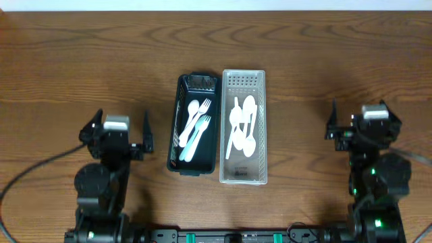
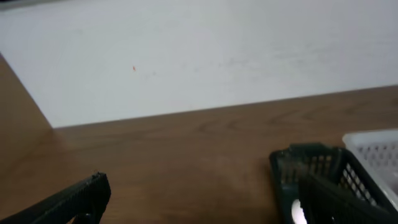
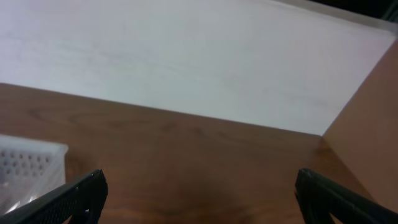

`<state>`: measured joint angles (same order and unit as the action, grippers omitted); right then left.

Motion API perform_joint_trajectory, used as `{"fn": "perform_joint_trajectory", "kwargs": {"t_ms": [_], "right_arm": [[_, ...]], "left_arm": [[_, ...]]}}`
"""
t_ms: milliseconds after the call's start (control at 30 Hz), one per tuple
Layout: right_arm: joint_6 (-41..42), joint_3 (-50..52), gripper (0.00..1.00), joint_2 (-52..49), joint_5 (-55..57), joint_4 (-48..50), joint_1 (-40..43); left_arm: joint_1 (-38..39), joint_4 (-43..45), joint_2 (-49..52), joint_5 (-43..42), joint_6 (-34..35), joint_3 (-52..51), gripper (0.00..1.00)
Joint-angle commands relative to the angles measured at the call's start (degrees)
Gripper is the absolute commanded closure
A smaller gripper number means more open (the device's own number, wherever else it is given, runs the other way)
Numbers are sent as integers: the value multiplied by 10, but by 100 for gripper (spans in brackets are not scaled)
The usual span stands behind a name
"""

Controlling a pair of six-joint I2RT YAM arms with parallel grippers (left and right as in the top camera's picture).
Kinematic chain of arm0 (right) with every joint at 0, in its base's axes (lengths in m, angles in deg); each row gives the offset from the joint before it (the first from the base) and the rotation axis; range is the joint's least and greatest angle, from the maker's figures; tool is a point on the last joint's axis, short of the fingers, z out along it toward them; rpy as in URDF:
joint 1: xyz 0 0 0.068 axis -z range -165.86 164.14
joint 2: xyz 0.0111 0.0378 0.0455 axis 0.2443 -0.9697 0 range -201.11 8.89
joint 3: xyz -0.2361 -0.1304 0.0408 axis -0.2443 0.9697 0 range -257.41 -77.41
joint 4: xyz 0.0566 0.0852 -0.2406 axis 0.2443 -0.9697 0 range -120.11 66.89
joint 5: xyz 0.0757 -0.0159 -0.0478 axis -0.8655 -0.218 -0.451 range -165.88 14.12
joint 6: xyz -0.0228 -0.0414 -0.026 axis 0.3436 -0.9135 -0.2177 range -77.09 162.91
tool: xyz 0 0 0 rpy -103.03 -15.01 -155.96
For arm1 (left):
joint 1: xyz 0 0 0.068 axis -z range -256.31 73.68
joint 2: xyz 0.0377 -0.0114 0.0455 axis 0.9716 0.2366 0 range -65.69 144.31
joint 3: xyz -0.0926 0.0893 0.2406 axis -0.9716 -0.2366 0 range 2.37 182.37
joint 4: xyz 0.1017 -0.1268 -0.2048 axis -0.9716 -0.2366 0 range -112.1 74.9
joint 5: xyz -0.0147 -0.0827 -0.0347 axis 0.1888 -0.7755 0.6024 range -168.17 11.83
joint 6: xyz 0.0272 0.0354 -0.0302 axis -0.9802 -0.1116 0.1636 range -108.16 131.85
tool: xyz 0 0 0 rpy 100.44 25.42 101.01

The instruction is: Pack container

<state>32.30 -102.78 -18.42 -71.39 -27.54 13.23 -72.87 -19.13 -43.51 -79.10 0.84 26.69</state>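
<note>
A dark green basket at the table's middle holds white plastic forks. Beside it on the right, a white perforated basket holds several white spoons. My left gripper is open and empty, left of the dark basket. My right gripper is open and empty, well right of the white basket. In the left wrist view the dark basket's corner and the white basket show at the right, with my left gripper over bare wood. The right wrist view shows my right gripper and the white basket's corner.
The wooden table runs to a white wall at the back. The arm bases sit at the front edge, left and right.
</note>
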Motion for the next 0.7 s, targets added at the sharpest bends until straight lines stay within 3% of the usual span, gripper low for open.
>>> {"fn": "perform_joint_trajectory", "kwargs": {"t_ms": [0,667], "right_arm": [[-4,23,1,36,0,-35,1],[-4,26,1,40,0,-492,1]], "left_arm": [[2,-35,-48,1,-10,-6,2],[2,-292,-68,0,-10,-6,2]]}}
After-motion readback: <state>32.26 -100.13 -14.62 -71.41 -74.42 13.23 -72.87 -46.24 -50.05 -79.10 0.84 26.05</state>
